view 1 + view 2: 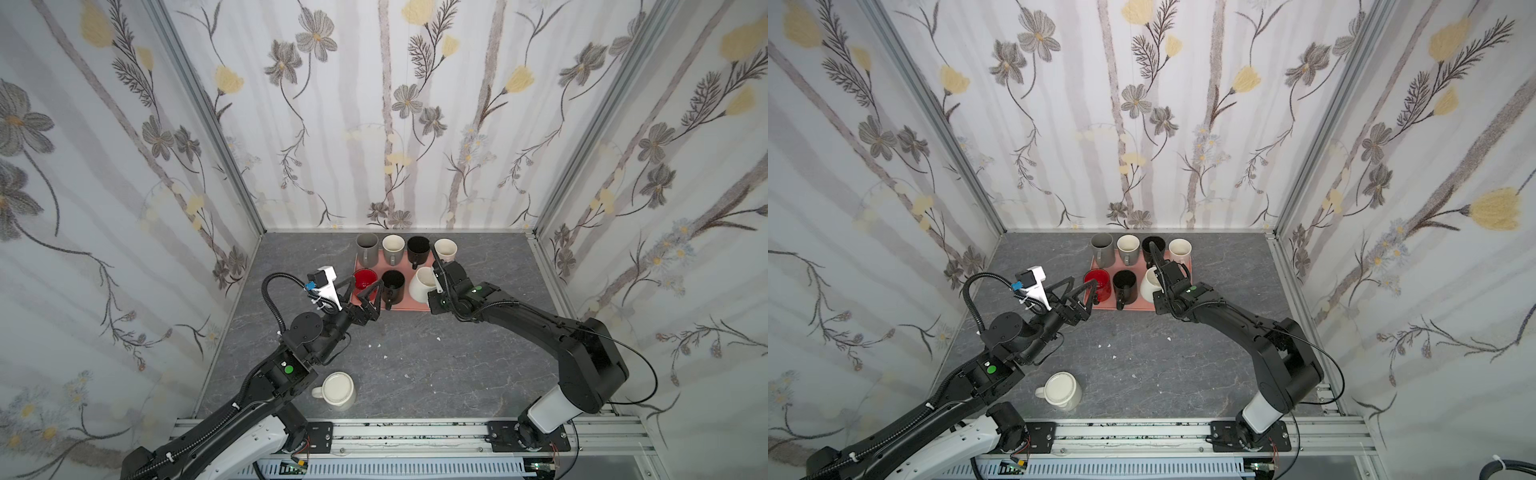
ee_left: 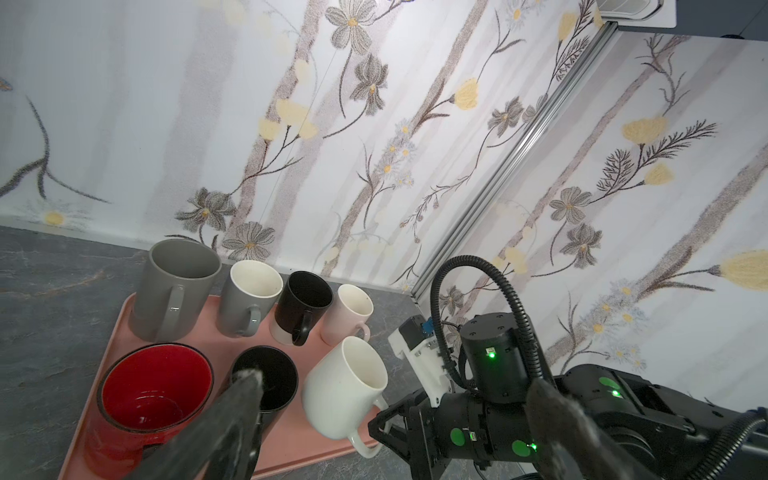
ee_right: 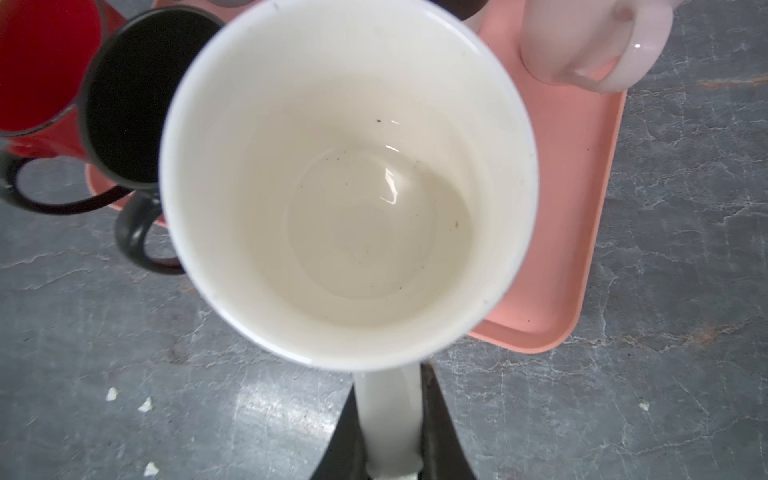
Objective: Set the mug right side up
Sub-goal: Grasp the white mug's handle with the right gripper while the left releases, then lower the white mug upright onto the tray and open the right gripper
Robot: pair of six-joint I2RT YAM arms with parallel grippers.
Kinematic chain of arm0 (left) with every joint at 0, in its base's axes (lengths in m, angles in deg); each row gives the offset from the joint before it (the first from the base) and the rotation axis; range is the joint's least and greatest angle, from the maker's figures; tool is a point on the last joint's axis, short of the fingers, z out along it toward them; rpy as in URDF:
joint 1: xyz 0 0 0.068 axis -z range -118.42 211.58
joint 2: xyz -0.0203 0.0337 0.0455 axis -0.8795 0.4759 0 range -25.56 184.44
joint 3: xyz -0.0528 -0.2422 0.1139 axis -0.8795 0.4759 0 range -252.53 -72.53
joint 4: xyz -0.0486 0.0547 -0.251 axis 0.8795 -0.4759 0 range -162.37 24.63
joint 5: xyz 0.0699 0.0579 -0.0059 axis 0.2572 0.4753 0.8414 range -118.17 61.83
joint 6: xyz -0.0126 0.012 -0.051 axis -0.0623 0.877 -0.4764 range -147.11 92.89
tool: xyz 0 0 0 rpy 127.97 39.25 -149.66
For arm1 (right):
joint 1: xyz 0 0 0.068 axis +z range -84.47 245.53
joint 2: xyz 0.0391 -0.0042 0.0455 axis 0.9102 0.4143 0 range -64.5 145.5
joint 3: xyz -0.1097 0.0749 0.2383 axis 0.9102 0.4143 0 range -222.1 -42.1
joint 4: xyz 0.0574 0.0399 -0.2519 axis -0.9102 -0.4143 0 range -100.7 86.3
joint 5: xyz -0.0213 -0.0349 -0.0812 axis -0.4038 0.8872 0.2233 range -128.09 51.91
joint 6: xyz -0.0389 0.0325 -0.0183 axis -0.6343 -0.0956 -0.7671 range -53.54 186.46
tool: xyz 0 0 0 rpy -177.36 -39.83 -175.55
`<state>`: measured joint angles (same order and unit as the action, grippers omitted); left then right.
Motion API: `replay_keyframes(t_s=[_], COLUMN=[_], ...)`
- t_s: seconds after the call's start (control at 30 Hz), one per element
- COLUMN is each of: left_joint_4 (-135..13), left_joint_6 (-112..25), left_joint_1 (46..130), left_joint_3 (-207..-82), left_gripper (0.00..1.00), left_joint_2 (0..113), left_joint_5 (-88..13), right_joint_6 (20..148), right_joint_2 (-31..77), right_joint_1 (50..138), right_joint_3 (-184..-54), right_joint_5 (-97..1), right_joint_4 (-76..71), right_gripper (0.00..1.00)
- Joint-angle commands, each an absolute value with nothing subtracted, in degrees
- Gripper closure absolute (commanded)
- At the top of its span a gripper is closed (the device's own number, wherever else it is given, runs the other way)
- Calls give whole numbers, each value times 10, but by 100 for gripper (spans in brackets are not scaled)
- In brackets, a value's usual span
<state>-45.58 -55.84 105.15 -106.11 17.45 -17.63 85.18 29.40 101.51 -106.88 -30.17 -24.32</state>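
Cream mug (image 1: 337,390) sits on the near counter (image 1: 415,365); left pincer (image 1: 365,286) released. Gripping the white mug (image 1: 422,284) by its handle, right pincer (image 3: 388,399) holds it tilted over the tray (image 3: 582,208), near right; pivoting could knock the black mug (image 1: 393,284).

left arm: extended forward, elbow bent, wrist roughly level. left gripper (image 1: 366,286): jaws spread wide apart. right arm: arched up and forward, forearm angled inward toward the middle. right gripper (image 3: 390,434): jaws drawn nearly together, clamped, fingers pointing away from the base.
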Motion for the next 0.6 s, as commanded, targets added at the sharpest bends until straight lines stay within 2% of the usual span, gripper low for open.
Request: replay_keyframes(t_s=[0.0, 0.57], left_joint_4=[-460, -464], left_joint_6=[-557, -553], left_joint_1=[1051, 1051], left_joint_3=[-1057, -1053], left_gripper=[0, 0], left_joint_2=[167, 163], left_joint_5=[-162, -155], right_joint_6=[841, 816], right_joint_2=[319, 395], right_joint_1=[1017, 1044], right_joint_3=[-1086, -1125], right_joint_5=[-252, -211], right_joint_4=[-224, -237], right_gripper=[100, 100])
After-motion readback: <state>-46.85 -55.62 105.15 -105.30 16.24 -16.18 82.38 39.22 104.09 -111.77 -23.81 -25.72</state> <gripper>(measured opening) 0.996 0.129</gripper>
